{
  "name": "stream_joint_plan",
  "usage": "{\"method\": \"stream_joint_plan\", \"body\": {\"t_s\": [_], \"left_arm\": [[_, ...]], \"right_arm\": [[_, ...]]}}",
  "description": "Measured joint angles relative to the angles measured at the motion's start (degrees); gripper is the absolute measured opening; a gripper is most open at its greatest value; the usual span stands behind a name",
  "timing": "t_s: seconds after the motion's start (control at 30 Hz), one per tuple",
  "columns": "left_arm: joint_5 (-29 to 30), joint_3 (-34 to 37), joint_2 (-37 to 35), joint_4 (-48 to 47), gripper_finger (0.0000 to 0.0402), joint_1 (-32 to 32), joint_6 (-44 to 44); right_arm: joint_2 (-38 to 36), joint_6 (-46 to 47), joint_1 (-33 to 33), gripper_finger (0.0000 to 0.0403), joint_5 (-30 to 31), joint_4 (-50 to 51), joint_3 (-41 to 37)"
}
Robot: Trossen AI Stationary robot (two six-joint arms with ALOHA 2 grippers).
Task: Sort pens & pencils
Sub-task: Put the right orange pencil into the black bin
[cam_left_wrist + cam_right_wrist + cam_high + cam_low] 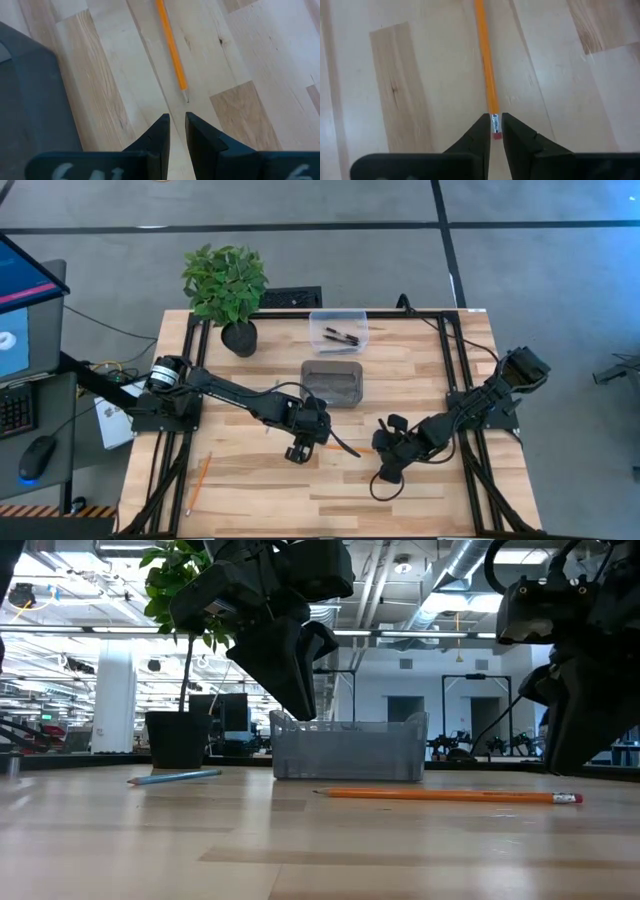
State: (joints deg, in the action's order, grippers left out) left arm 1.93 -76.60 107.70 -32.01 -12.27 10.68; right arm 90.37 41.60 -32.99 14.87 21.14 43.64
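From above, the left gripper [298, 452] and right gripper [385, 470] face each other over the butcher-block table [250, 500]. Beyond them sit a grey tray [332, 383] and a clear tub [338, 330] holding black pens [340, 336]; a second orange pencil [198, 481] lies apart, on the far side of the left gripper.

The low view shows a light blue pencil [175, 777] lying flat, and the orange pencil [440, 796] with its pink eraser toward the right gripper.

The left wrist view shows the pencil's sharpened tip [185, 95] just ahead of narrowly parted fingers [159, 135], apart.

In the right wrist view the eraser end [495, 127] sits between near-closed fingers [479, 131]; whether they pinch it I cannot tell.
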Motion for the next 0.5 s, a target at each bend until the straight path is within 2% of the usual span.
{"method": "stream_joint_plan", "body": {"t_s": [0.13, 0.3, 0.5], "left_arm": [[-0.02, 0.00, 0.00, 0.00, 0.0052, 0.00, 0.00], [-0.04, 0.00, 0.00, -0.02, 0.0052, 0.00, 0.00], [-0.02, 0.00, 0.00, 0.03, 0.0052, 0.00, -0.02]], "right_arm": [[0.06, -0.04, 0.00, 0.0070, -0.02, -0.03, 0.00], [3.57, -1.48, -0.34, 0.0070, -1.37, -1.32, 0.06], [7.36, -1.57, -1.27, 0.0070, 0.47, -1.06, 0.63]]}}
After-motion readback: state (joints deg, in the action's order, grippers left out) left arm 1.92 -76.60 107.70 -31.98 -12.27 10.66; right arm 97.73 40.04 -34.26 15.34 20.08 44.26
